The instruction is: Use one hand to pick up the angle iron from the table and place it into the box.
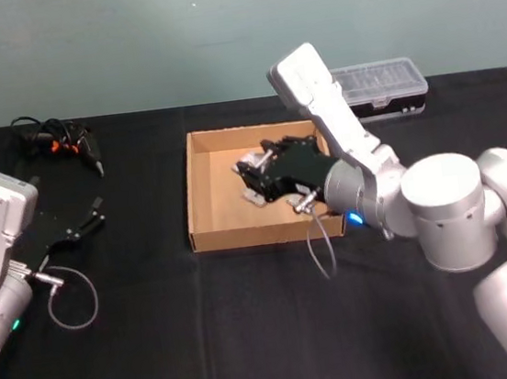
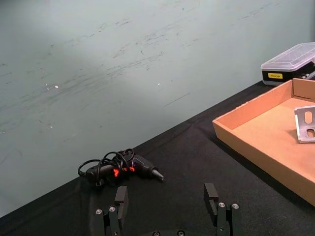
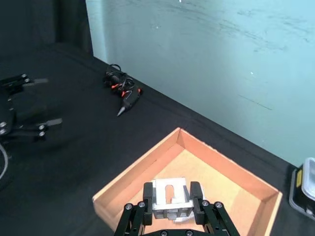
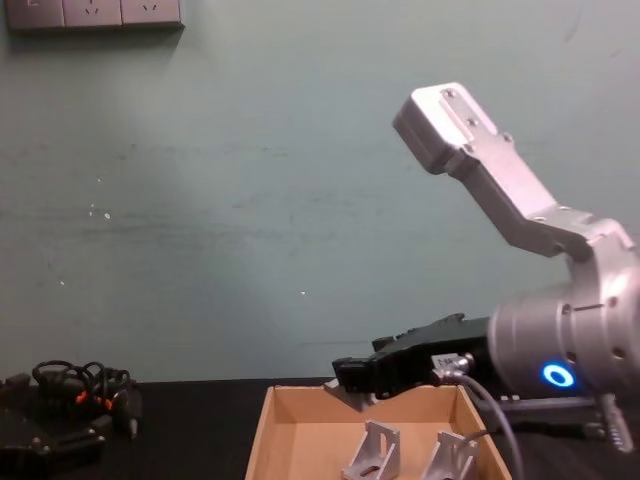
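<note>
My right gripper (image 1: 250,179) hangs over the tan box (image 1: 241,237), shut on a silver angle iron (image 3: 170,197) that sits between its two fingers (image 3: 147,192). In the chest view this gripper (image 4: 340,385) is just above the box (image 4: 262,440), and two more angle irons (image 4: 372,450) stand on the box floor below it. An angle iron (image 2: 306,123) also appears inside the box (image 2: 256,147) in the left wrist view. My left gripper (image 1: 95,214) rests open and empty at the table's left side.
A black case with a clear lid (image 1: 380,86) lies behind the box at the back right. A black tool with orange parts and a coiled cable (image 1: 63,143) sits at the back left. The black table (image 1: 208,343) is bare in front of the box.
</note>
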